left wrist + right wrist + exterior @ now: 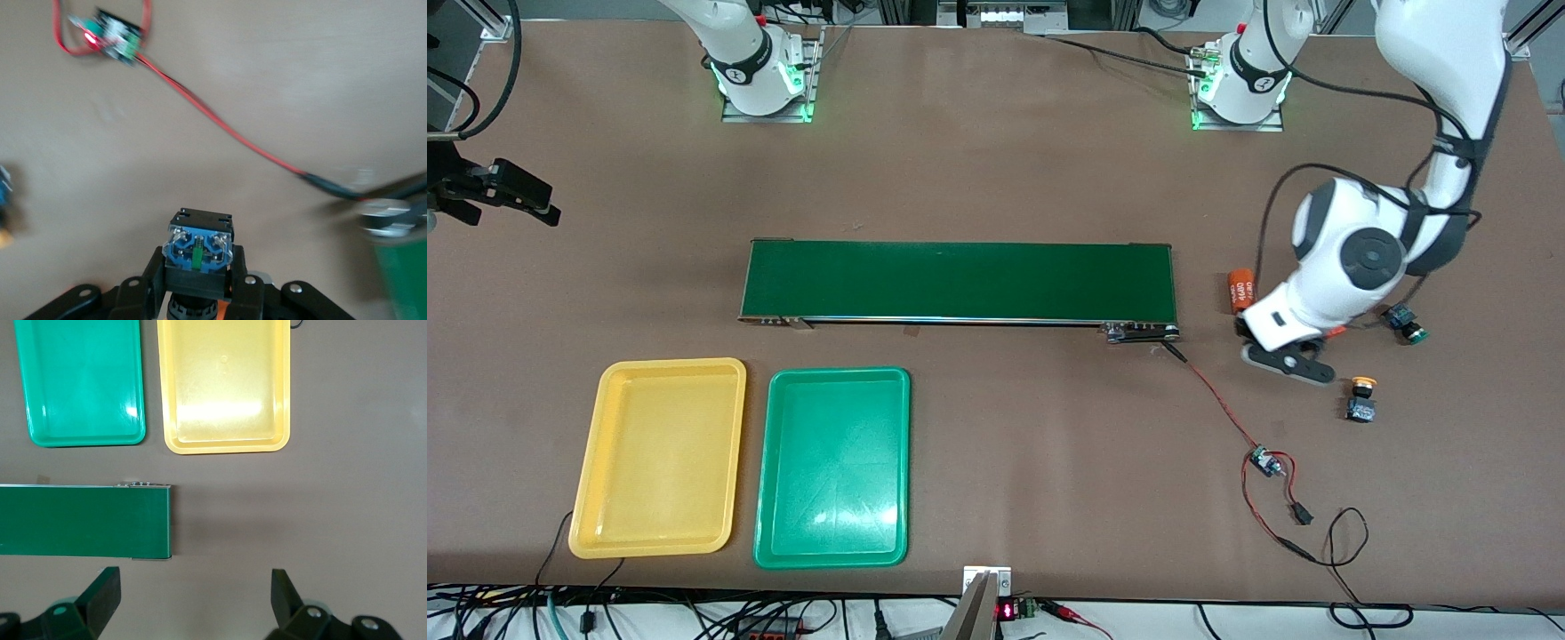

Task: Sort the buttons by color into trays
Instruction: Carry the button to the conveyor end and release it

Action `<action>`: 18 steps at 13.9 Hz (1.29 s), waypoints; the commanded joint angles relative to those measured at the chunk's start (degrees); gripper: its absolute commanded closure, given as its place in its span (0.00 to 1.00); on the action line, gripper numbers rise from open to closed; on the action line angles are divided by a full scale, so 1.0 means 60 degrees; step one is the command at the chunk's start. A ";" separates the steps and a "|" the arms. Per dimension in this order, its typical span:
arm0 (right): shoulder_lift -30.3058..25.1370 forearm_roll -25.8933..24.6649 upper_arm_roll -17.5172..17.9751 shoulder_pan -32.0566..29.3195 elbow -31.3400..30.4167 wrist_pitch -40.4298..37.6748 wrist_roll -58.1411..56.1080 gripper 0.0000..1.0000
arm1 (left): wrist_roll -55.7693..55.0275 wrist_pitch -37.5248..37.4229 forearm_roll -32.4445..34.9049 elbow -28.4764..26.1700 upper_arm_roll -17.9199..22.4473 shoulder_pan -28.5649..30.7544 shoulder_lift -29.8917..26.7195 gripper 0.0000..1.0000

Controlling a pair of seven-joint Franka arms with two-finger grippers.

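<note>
Left gripper [198, 293] clamped shut on button [199, 257], just past conveyor belt [959, 281] end; cap hidden, colour unconfirmed, so wrong-tray risk. Right gripper [195, 600] waited wide open, empty. Yellow tray [660, 458], green tray [833, 467] well away from button: long carry, slip possible.

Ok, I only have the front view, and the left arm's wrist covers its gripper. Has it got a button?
Observer: Yes. In the left wrist view the left gripper is shut on a button, with its fingers on the sides of the dark body.
Operator: Which colour is the cap?
Observer: Cannot tell. The cap points away from the wrist camera, and only the blue terminal end shows.
Operator: And the right gripper?
Observer: Its wrist view shows the right gripper open, nothing between the fingers, over the table beside the end of the conveyor belt.
</note>
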 commanded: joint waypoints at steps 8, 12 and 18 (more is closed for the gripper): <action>-0.0093 -0.0077 0.0021 -0.0040 -0.0125 0.0121 0.0117 0.00 | -0.7302 -0.0828 0.0127 -0.0257 -0.2941 -0.0307 0.0390 0.83; 0.0053 -0.0019 0.0021 -0.0040 -0.0110 0.0355 0.0131 0.00 | -0.7259 -0.0269 0.0142 -0.0126 -0.2898 -0.0278 0.0626 0.32; 0.0186 -0.0019 0.0021 -0.0069 -0.0052 0.0415 0.0132 0.00 | -0.6632 -0.2110 0.0142 0.1439 -0.2824 0.0613 0.0274 0.00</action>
